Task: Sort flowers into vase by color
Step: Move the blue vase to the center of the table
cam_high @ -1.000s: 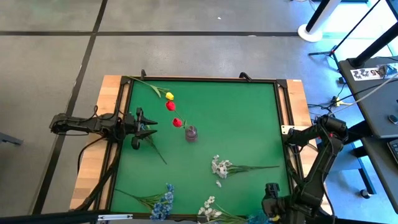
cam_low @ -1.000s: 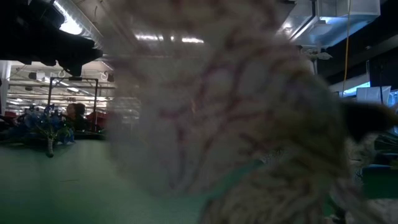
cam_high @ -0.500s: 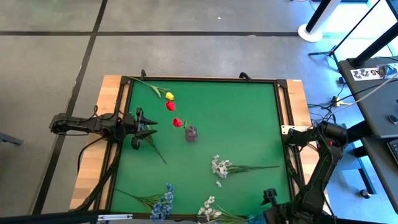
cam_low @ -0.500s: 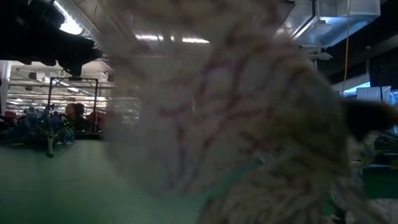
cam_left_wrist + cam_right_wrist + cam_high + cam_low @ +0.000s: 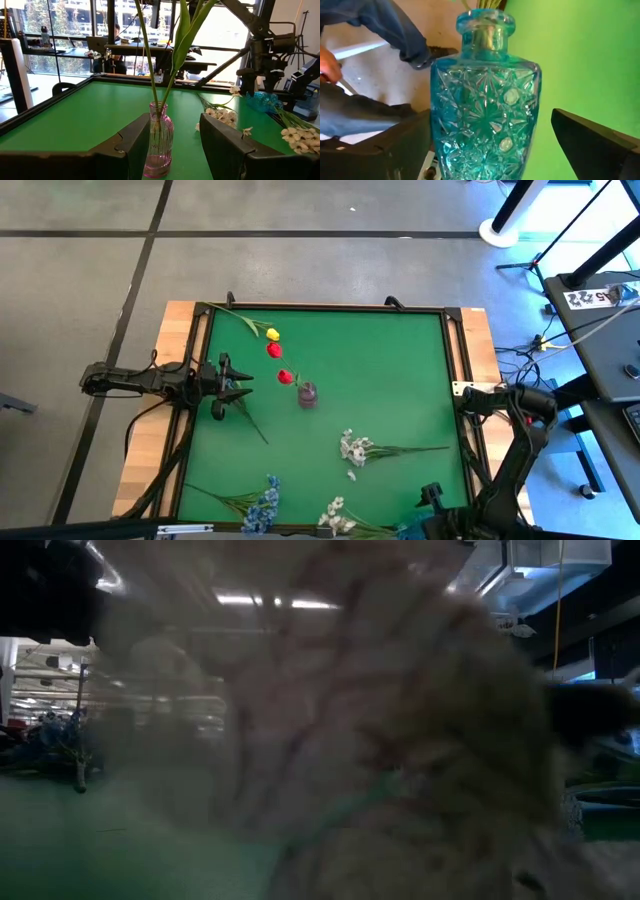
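Observation:
A small pink glass vase (image 5: 308, 394) (image 5: 160, 140) stands on the green mat and holds two red buds (image 5: 279, 363) on green stems (image 5: 150, 60). My left gripper (image 5: 240, 385) (image 5: 175, 127) is open and level with the vase. It sits a short way to the vase's left and touches nothing. At the near edge, my right gripper (image 5: 432, 498) (image 5: 490, 145) is open. Its fingers stand on either side of a blue cut-glass vase (image 5: 482, 95) (image 5: 410, 532). White sprays (image 5: 355, 448) (image 5: 338, 515) and a blue spray (image 5: 262, 505) lie on the mat.
A loose green stem (image 5: 250, 420) lies on the mat beside my left gripper. A blurred white blossom (image 5: 380, 730) fills most of the low view. A person's leg (image 5: 395, 25) and hand (image 5: 326, 65) show beyond the table's near edge. The mat's right half (image 5: 400, 370) holds white sprays.
My right gripper has moved a little toward the table's near edge and the blue vase, and the arm's elbow has moved toward the near edge. The blurred white blossom in front of the low camera has shifted.

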Motion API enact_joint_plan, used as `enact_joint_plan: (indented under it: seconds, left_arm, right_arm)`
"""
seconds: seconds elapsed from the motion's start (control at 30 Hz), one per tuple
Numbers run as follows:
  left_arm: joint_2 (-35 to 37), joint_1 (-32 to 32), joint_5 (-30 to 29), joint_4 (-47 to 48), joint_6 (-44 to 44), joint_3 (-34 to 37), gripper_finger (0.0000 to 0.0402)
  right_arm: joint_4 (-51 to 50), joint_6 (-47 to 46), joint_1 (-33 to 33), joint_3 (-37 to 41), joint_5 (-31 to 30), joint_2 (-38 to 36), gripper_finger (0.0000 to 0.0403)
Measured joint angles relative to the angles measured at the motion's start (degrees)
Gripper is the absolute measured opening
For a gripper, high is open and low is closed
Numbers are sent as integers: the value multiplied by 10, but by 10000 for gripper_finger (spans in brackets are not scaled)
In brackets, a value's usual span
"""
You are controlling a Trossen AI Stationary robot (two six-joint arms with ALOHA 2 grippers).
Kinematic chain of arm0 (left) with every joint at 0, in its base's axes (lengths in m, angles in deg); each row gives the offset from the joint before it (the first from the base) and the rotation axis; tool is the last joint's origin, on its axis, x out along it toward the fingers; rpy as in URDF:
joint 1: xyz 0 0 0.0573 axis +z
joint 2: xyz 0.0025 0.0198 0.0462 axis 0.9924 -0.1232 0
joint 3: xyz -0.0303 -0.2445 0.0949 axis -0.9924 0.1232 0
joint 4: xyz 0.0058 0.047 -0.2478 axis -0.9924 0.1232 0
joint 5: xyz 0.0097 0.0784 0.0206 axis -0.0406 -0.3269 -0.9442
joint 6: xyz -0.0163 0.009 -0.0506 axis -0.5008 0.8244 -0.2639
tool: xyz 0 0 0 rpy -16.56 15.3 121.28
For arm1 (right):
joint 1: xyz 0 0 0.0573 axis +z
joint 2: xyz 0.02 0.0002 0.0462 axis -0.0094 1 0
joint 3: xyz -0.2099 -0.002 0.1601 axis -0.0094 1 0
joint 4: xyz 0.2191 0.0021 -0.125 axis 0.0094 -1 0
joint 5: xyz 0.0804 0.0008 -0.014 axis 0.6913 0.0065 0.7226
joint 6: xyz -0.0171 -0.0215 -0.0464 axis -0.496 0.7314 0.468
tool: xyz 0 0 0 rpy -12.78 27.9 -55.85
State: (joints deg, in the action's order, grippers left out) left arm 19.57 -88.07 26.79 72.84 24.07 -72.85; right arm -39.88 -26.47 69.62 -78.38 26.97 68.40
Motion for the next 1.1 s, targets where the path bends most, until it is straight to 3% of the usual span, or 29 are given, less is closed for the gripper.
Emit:
enact_joint_plan:
  seconds: [0.17, 0.37, 0.6, 0.87, 1.1]
  left_arm:
    - [0, 0, 0, 0, 0, 0, 167]
    - [0, 0, 0, 0, 0, 0, 167]
    - [0, 0, 0, 0, 0, 0, 167]
    - [0, 0, 0, 0, 0, 0, 167]
    - [0, 0, 0, 0, 0, 0, 167]
  right_arm:
    - [2, 17, -13, 0, 16, 19, 364]
    - [3, 29, -30, 0, 28, 32, 295]
    - [7, 33, -36, 2, 14, 32, 295]
    - [120, 27, -46, 38, 16, 29, 295]
    - [158, 28, -65, 41, -2, 32, 295]
